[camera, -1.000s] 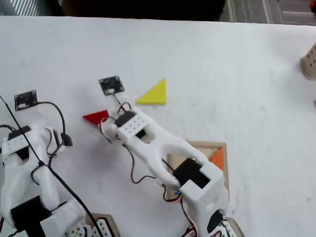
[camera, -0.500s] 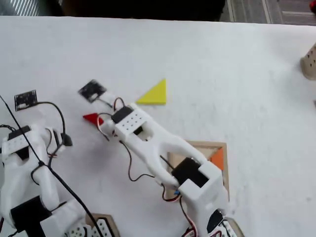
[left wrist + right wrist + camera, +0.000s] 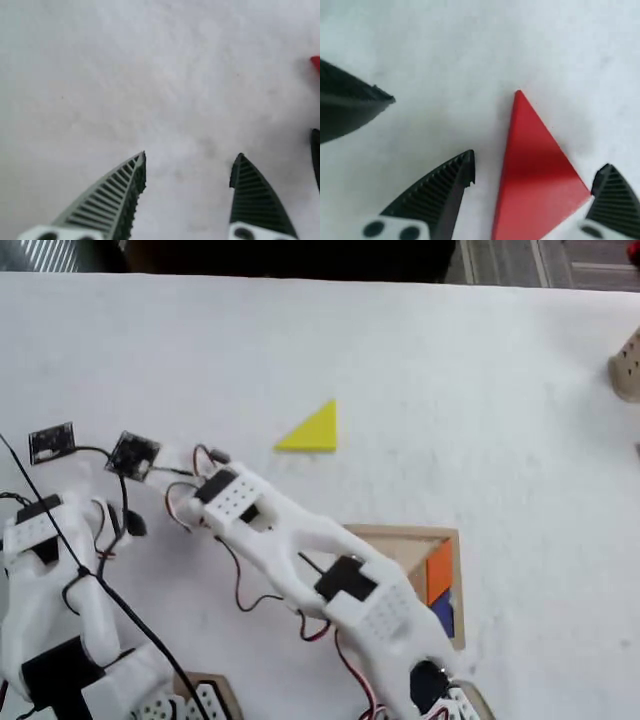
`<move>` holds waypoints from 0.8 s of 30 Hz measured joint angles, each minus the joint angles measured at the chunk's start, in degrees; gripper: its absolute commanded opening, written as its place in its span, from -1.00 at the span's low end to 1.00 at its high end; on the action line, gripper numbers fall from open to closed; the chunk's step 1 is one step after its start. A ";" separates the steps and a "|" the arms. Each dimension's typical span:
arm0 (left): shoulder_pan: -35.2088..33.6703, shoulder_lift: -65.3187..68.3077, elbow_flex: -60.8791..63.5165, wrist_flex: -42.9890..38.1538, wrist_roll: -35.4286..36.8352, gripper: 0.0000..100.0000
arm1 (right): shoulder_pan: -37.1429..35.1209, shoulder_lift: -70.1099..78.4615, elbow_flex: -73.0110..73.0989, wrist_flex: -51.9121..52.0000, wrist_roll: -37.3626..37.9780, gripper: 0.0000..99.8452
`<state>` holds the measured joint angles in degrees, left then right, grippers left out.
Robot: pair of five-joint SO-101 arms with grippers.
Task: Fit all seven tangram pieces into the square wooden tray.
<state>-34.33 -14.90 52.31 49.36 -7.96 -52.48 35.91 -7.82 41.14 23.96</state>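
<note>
Two spread jaws of your right gripper (image 3: 537, 162) straddle the red triangle (image 3: 532, 192), flat on the table (image 3: 450, 360) well apart from the wooden tray (image 3: 400, 533), apparently so they can pinch its edges.

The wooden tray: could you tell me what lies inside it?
In the tray, an orange piece and a blue piece show along one wall; the right arm covers the rest.

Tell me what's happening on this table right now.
Two robot arms are working a tangram puzzle. The right arm has its jaws open on either side of the red triangle, not gripping it. The left arm has its jaws open over bare table. The yellow triangle lies loose; the tray holds an orange piece and a blue piece.
</note>
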 measured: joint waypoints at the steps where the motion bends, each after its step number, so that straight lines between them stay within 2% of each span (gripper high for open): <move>1: 0.00 0.00 0.00 0.00 0.00 -0.46 | 0.09 1.23 -2.02 1.05 0.00 -0.27; 11: -0.18 0.00 0.00 0.00 0.09 -0.46 | 0.26 8.44 -16.44 13.89 0.00 -0.27; 21: -0.18 0.00 0.00 0.00 0.09 -0.46 | 1.49 8.53 -17.93 19.16 -0.35 -0.27; 24: -0.18 0.00 0.00 0.00 0.09 -0.46 | 2.11 8.53 -18.02 19.96 -4.57 -0.27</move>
<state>-34.51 -14.90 52.31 49.36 -7.87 -50.37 44.44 -25.85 61.10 19.38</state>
